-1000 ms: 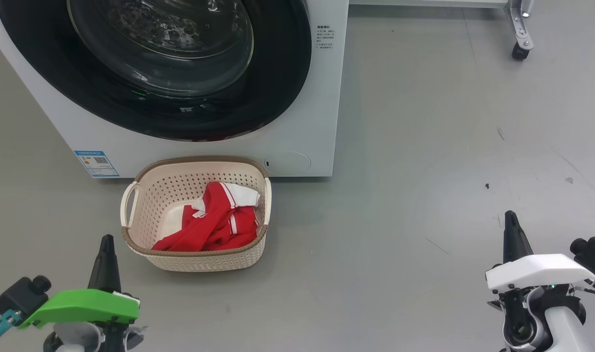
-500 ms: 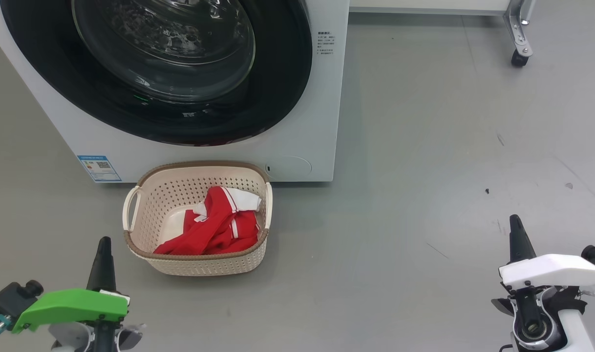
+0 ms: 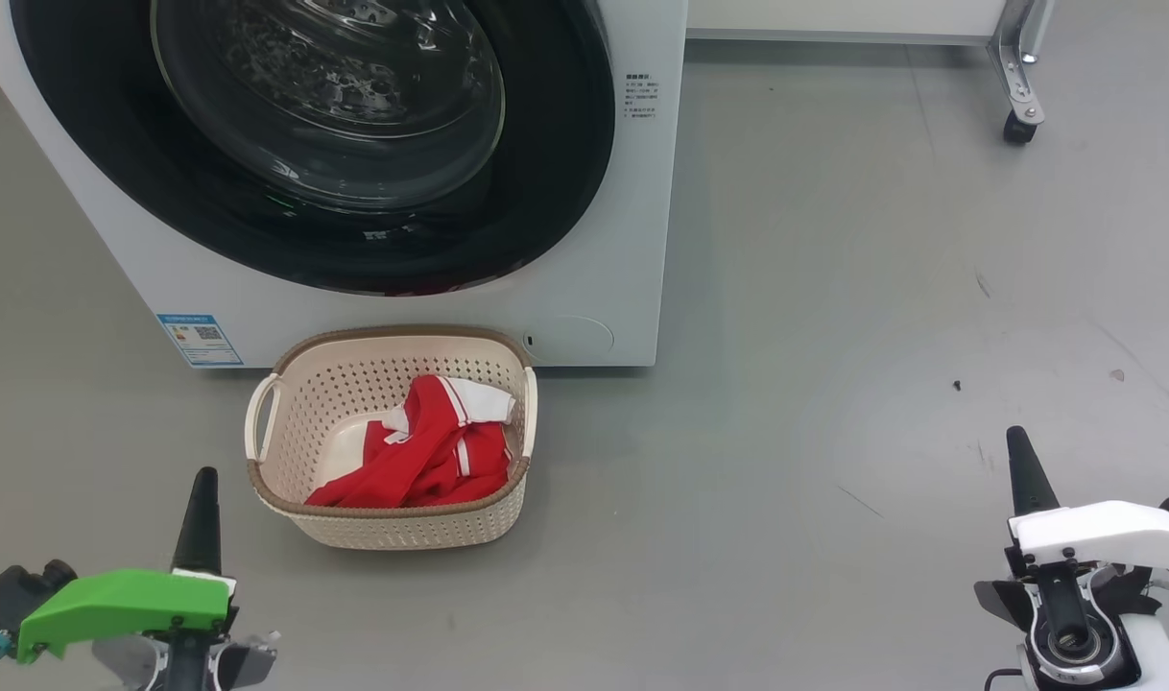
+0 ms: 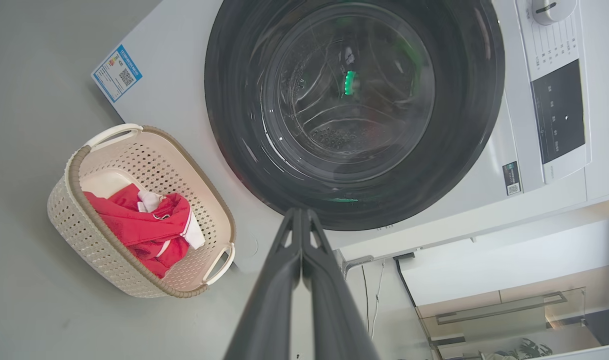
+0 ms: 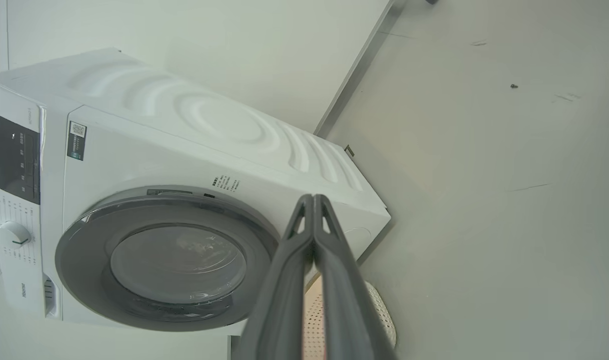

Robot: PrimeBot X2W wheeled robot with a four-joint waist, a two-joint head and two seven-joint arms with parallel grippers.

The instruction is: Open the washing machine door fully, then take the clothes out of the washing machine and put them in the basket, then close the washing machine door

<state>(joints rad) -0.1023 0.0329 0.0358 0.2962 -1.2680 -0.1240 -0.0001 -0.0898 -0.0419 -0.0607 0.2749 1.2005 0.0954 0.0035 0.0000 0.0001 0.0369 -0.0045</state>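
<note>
The door (image 3: 325, 134) sits flush in the washer (image 3: 632, 250) front. It is probably latched, though the views do not confirm this. The basket (image 3: 421, 530) stands on the floor (image 3: 786, 288) just beside the washer base, long axis parallel to the washer front, with the clothes (image 3: 421, 456) inside. Both pincers are pressed together and empty. The left pincer (image 3: 203, 477) lies near the basket, on the side away from the washer. The right pincer (image 3: 1017, 437) is well apart. Any final push on the door suits the left arm, judged the nearer.
</note>
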